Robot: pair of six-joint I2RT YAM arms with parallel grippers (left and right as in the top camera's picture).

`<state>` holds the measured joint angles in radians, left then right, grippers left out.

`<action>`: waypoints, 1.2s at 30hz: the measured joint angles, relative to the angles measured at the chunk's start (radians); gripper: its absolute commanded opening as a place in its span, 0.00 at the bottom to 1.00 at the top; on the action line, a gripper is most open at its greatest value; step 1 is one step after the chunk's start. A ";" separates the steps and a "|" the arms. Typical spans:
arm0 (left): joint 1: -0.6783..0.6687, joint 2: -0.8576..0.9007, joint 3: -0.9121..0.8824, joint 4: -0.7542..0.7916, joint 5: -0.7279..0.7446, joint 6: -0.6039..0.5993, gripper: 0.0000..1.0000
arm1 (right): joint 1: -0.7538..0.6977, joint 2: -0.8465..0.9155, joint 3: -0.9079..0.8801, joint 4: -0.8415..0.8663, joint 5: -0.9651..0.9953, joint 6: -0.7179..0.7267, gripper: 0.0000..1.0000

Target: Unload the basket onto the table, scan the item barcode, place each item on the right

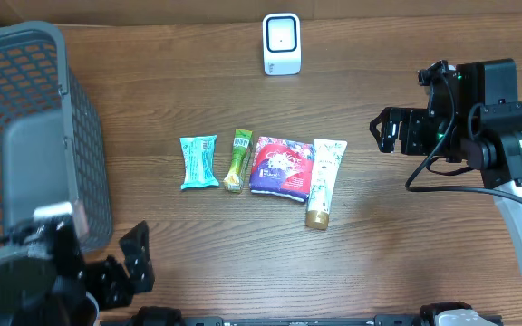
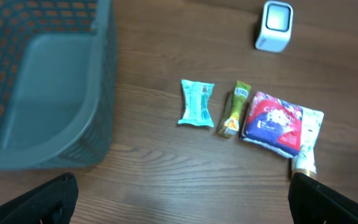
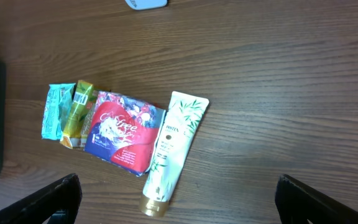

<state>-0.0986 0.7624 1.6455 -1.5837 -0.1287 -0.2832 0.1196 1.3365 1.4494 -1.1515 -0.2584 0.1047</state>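
Four items lie in a row mid-table: a teal packet (image 1: 198, 161), a green stick packet (image 1: 238, 159), a red and blue pouch (image 1: 281, 167) and a white tube with a gold cap (image 1: 324, 181). A white barcode scanner (image 1: 281, 43) stands at the back. My left gripper (image 1: 127, 263) hovers at the front left, open and empty, well short of the teal packet (image 2: 197, 103). My right gripper (image 1: 383, 129) hangs open to the right of the tube (image 3: 171, 149), holding nothing. No barcode is readable except a small one on the green stick (image 3: 79, 98).
A large grey mesh basket (image 1: 80, 118) fills the left side, close to my left arm. Its wall (image 2: 104, 93) stands just left of the teal packet. Bare wood lies between the row and the scanner (image 2: 274, 25).
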 measured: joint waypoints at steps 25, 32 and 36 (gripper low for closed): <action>0.000 -0.084 -0.048 -0.010 -0.045 -0.040 0.99 | 0.000 0.000 0.000 0.030 0.000 0.000 1.00; 0.000 -0.084 -0.048 -0.011 -0.045 -0.040 0.99 | 0.000 0.000 0.000 0.059 -0.008 0.000 1.00; 0.000 -0.084 -0.048 -0.010 -0.045 -0.041 0.99 | 0.000 0.000 0.000 0.084 -0.032 0.000 1.00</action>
<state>-0.0986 0.6781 1.5974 -1.5940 -0.1734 -0.3241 0.1196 1.3365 1.4494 -1.0679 -0.2901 0.1043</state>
